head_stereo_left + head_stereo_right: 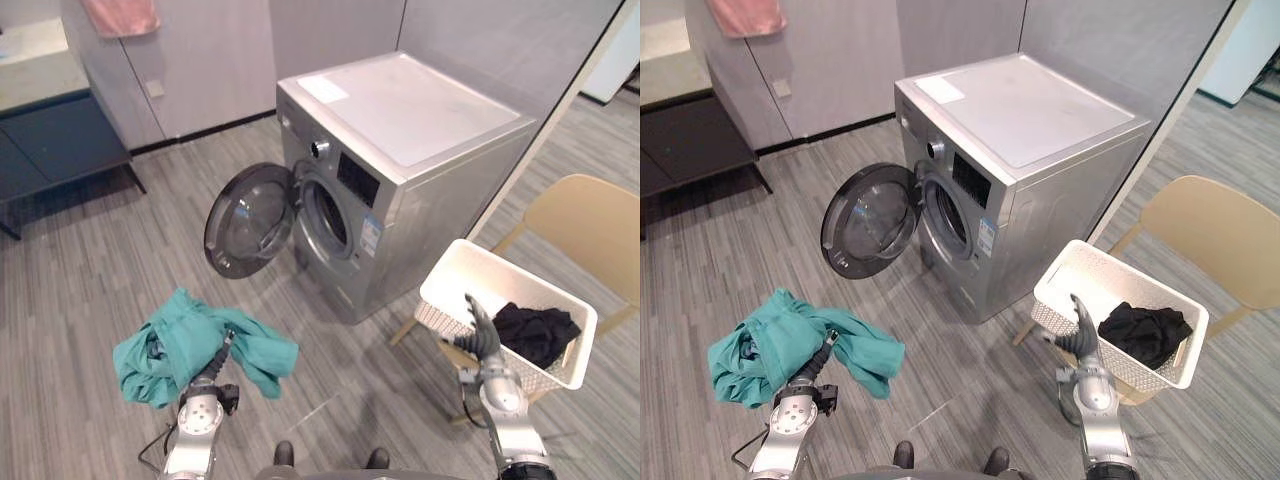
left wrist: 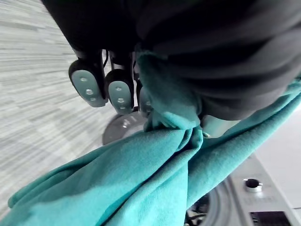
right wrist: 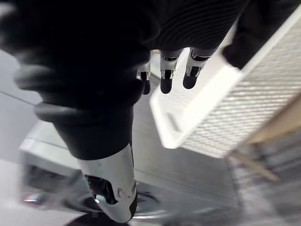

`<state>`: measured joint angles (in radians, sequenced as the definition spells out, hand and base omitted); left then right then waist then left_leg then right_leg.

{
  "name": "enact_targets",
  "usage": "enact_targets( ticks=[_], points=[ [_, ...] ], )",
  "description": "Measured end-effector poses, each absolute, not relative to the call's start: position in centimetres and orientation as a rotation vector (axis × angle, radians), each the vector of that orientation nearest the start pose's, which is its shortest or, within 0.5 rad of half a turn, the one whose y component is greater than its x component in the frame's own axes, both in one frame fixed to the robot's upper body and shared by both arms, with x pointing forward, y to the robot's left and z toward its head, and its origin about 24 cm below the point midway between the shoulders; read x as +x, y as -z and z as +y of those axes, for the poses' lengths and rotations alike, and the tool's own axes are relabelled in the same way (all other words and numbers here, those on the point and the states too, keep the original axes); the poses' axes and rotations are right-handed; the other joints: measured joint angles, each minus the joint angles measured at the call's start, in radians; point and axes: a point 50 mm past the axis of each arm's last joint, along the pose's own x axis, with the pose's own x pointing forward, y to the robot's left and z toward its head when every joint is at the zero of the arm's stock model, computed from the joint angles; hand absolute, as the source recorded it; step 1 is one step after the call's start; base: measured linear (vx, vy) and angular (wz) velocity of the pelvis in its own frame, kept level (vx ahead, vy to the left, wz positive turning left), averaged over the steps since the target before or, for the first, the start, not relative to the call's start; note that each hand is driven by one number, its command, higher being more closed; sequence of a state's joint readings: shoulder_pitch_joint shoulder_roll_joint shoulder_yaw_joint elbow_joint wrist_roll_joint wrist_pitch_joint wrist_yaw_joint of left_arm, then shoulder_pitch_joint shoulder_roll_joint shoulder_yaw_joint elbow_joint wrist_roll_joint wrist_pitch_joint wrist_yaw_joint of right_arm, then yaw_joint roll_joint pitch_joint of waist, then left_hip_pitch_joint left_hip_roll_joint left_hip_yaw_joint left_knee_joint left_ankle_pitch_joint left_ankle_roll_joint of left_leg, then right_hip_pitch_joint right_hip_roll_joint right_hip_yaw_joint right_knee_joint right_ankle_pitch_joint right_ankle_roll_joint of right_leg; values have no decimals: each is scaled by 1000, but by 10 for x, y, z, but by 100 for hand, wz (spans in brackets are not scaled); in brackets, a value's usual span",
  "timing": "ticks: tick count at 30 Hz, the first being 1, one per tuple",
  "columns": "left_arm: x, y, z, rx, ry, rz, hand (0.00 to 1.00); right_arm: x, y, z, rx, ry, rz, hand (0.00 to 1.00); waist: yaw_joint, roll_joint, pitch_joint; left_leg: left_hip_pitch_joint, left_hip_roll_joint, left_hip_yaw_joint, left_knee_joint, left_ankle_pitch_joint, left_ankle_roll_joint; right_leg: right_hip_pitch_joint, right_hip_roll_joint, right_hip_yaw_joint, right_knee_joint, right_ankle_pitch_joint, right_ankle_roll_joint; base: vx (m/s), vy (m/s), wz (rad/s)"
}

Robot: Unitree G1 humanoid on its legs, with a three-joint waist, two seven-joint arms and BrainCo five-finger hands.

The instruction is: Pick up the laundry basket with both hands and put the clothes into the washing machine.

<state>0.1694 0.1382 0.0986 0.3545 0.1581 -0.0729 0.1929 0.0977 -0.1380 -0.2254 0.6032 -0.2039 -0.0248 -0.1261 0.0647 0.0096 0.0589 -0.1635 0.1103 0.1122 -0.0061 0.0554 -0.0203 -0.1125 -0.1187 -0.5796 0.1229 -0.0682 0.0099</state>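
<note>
The left hand [image 2: 120,90] is clenched round a bunched teal garment [image 1: 200,350], held up over the floor in front of the washing machine [image 1: 420,120], whose round door [image 1: 250,220] stands wide open. The right hand [image 1: 483,335] has its fingers straight and relaxed, grasping nothing, at the near rim of the white laundry basket [image 1: 470,270]. The basket sits on a beige chair [image 1: 590,225] beside the machine with a black garment [image 1: 535,330] inside it.

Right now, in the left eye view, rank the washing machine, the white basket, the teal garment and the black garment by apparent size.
1. washing machine, clearly largest
2. white basket and teal garment: they look about alike, so no ranking between them
3. black garment, smallest
</note>
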Motion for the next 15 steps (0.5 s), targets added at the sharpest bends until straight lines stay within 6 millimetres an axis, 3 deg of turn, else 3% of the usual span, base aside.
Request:
enact_targets(
  ticks=[1, 2, 3, 4, 6, 7, 8, 9, 10, 11, 12, 13, 15],
  points=[
    [184, 57, 226, 321, -296, 425, 100, 158, 101, -249, -289, 360, 719, 0, -1, -9, 11, -17, 14, 115, 24, -35, 68, 0, -26, -35, 20, -16, 8, 36, 60, 113],
    [184, 58, 225, 318, -295, 430, 100, 153, 105, -250, -283, 370, 745, 0, -5, -8, 12, -20, 26, 166, 32, -39, 72, 2, -34, -53, 25, -20, 15, 146, 40, 93],
    [182, 60, 223, 312, -295, 439, 100, 147, 110, -252, -278, 383, 778, 0, -5, -3, 14, -19, 34, 202, 39, -34, 58, 3, -44, -73, 36, -23, 25, 178, 38, 67],
    [177, 66, 223, 309, -295, 470, 100, 139, 119, -249, -260, 384, 836, 0, 8, 1, 18, -20, 33, 199, 41, 1, -3, 5, -57, -83, 60, -28, 32, 176, 65, 48],
    [171, 72, 224, 310, -298, 505, 100, 140, 124, -242, -237, 374, 862, 0, 7, -7, 24, -18, 14, 197, 48, -15, -8, 8, -81, -88, 75, -37, 46, 154, 99, 20],
    [167, 75, 223, 306, -281, 528, 100, 140, 126, -238, -224, 367, 879, 0, 7, -22, 38, -13, -7, 199, 89, -71, 7, 11, -124, -83, 131, -65, 75, 170, 115, 13],
    [165, 76, 222, 308, -274, 534, 100, 138, 127, -237, -220, 366, 885, 0, 7, -29, 42, -9, -15, 199, 105, -99, 6, 12, -147, -80, 167, -81, 79, 156, 97, 10],
    [161, 78, 220, 308, -266, 547, 100, 135, 128, -235, -213, 369, 889, 0, 6, -44, 55, 8, -33, 201, 141, -149, 7, 6, -202, -37, 272, -111, 60, 152, 113, 10],
    [159, 78, 217, 311, -252, 551, 100, 132, 127, -235, -206, 375, 879, 0, 0, -48, 71, 33, -41, 206, 178, -191, 19, -46, -239, 91, 436, -98, 10, 159, 134, 8],
    [158, 77, 216, 313, -247, 545, 100, 131, 126, -234, -206, 373, 875, 0, -3, -48, 74, 44, -41, 203, 194, -210, 22, -90, -244, 170, 530, -69, -28, 292, 192, 10],
    [160, 73, 217, 327, -240, 526, 100, 127, 128, -230, -199, 361, 884, 0, -10, -36, 83, 75, -36, 182, 205, -234, 27, -185, -218, 301, 675, -83, 8, 290, 126, 10],
    [161, 71, 219, 334, -240, 518, 100, 126, 129, -227, -191, 357, 888, 0, -20, -37, 83, 82, -27, 171, 205, -241, 26, -213, -185, 332, 700, -114, 35, 365, 101, 24],
    [172, 65, 222, 355, -232, 486, 100, 127, 130, -221, -165, 356, 887, 0, -59, -53, 89, 113, -26, 136, 176, -257, 23, -302, -78, 346, 620, -156, 38, 316, 22, 38]
  ],
)
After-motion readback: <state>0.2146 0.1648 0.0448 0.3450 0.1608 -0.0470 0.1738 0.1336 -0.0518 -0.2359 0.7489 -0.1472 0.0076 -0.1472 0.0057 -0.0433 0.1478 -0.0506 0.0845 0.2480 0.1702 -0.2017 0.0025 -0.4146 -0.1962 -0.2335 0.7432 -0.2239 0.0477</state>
